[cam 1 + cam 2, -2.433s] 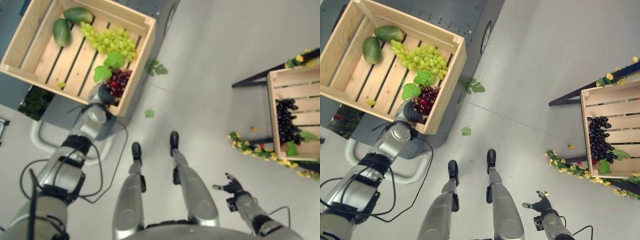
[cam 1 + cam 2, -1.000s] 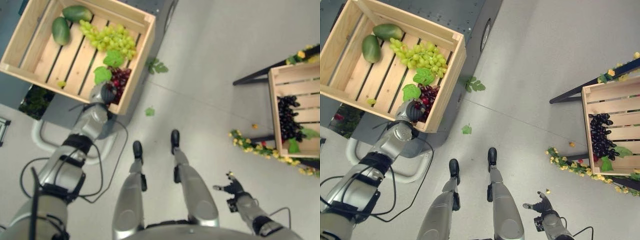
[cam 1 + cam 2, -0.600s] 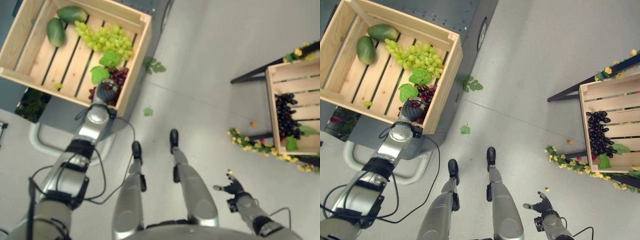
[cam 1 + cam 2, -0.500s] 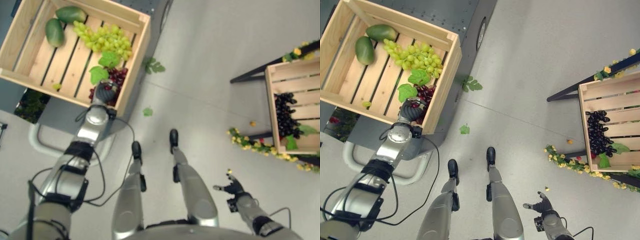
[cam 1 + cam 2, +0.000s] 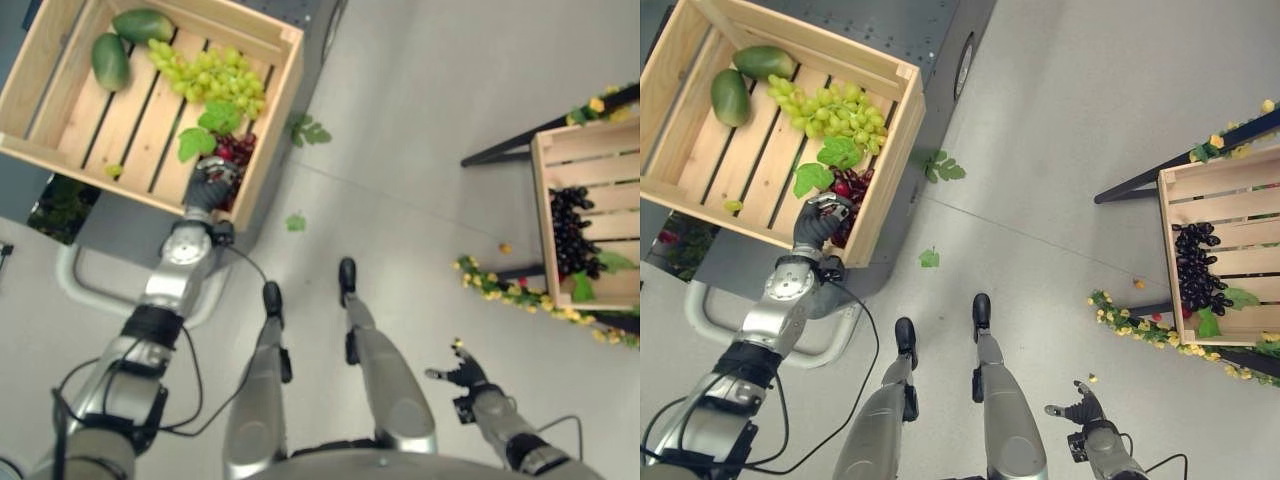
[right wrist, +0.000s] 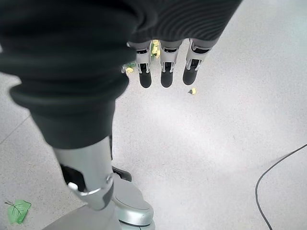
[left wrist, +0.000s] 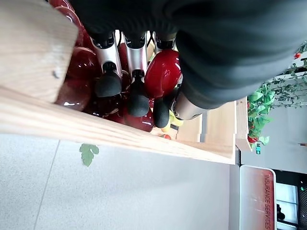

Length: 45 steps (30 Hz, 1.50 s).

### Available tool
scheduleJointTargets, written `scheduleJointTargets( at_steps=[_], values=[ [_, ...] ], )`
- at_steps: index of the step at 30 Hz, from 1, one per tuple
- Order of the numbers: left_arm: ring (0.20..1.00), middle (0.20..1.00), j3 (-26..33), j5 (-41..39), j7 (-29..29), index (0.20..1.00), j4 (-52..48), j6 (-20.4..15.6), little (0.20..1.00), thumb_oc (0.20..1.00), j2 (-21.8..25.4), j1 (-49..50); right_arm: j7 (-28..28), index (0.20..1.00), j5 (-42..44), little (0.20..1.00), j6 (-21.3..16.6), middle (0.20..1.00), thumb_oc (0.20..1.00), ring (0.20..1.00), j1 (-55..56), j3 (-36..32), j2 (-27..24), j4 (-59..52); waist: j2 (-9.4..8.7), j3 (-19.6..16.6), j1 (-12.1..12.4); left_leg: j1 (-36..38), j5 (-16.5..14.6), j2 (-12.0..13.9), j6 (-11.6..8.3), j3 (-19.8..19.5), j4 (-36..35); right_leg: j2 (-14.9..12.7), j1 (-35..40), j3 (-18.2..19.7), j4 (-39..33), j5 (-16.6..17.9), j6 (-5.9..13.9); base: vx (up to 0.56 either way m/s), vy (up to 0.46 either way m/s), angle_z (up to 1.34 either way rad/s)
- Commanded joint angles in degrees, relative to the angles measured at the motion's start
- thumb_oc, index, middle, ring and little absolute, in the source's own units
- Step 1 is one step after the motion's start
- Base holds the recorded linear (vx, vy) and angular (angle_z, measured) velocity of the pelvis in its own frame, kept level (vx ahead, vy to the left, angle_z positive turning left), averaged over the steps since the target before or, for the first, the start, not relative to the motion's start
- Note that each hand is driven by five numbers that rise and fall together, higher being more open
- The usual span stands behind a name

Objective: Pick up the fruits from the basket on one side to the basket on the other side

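Reaching over the near wall of the left crate [image 5: 262,170], the left hand [image 5: 818,222] is curled onto the red grapes [image 7: 163,72] for lifting, while the right hand [image 5: 462,376] hangs open, holding nothing.

There are two open wooden slat crates: one on the left [image 5: 902,140] and one on the right [image 5: 1168,240]. The left crate holds two smooth green mangoes [image 5: 728,97] [image 5: 765,63], one bunch of light green grapes [image 5: 835,108] and one bunch of dark red grapes [image 5: 848,190]. The right crate holds one bunch of black grapes [image 5: 1195,270].

Dark red grapes [image 7: 162,72], pale wood crate [image 5: 892,150]
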Motion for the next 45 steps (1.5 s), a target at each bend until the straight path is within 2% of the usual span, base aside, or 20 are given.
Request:
scheduleJointTargets(
  at_steps=[1, 8, 18, 34, 45],
  values=[
    [0.2, 0.2, 0.16, -3.21, -2.73, 0.2, -3.16, -1.72, 0.2, 0.2, -1.49, 4.17, 0.61, 1.0, 0.69, 1.0, -0.08, 1.0, 1.0, 1.0, 3.76, -0.23, -2.61, -2.04, -1.05, 0.18, 0.51, -7.34, 3.0, -1.54, 1.62, -3.04, 1.58, 1.65, -5.1, 1.27, 5.51, -1.13, 3.88, 0.0, 0.0, 0.0],
    [0.2, 0.2, 0.61, -8.59, -3.41, 0.2, -7.02, -2.7, 0.2, 0.2, -0.82, 5.78, 0.87, 1.0, 0.83, 1.0, -0.15, 1.0, 1.0, 1.0, 4.0, -0.04, -2.68, -2.94, -0.87, 0.18, 0.52, -7.32, 3.07, -1.63, 1.62, -3.06, 1.32, 1.62, -5.2, 1.35, 5.43, -1.09, 3.88, 0.0, 0.0, 0.0],
    [0.2, 0.2, 0.11, -10.57, -5.09, 0.2, -16.15, -3.0, 0.2, 0.2, 0.72, 11.12, 1.19, 1.0, 0.83, 1.0, -0.14, 1.0, 1.0, 1.0, 3.88, 0.22, -2.56, -2.33, -0.2, 0.18, 0.95, -7.5, 2.87, -1.7, 1.68, -3.16, 1.35, 1.57, -5.6, 1.41, 5.61, -1.15, 3.89, 0.0, 0.0, 0.0],
    [0.2, 0.2, 4.15, -16.42, -5.04, 0.2, -29.91, -6.25, 0.2, 0.2, 4.16, 14.9, 1.81, 1.0, 0.84, 1.0, -0.52, 1.0, 1.0, 1.0, 3.72, 0.61, -2.33, -1.27, 0.69, 0.18, 1.6, -7.18, 2.48, -1.91, 1.7, -3.45, 1.52, 1.57, -5.45, 1.4, 5.94, -1.53, 3.86, 0.0, 0.0, 0.0],
    [0.2, 0.2, 5.41, -16.1, -3.96, 0.2, -30.17, -6.88, 0.2, 0.2, 4.16, 14.73, 2.0, 1.0, 0.74, 1.0, -0.85, 1.0, 1.0, 1.0, 3.33, 0.83, -2.27, -1.44, 0.67, 0.18, 1.53, -7.56, 2.81, -1.93, 1.7, -3.37, 1.27, 1.45, -5.88, 1.41, 5.74, -1.29, 3.93, 0.0, 0.0, 0.0]
  ],
)
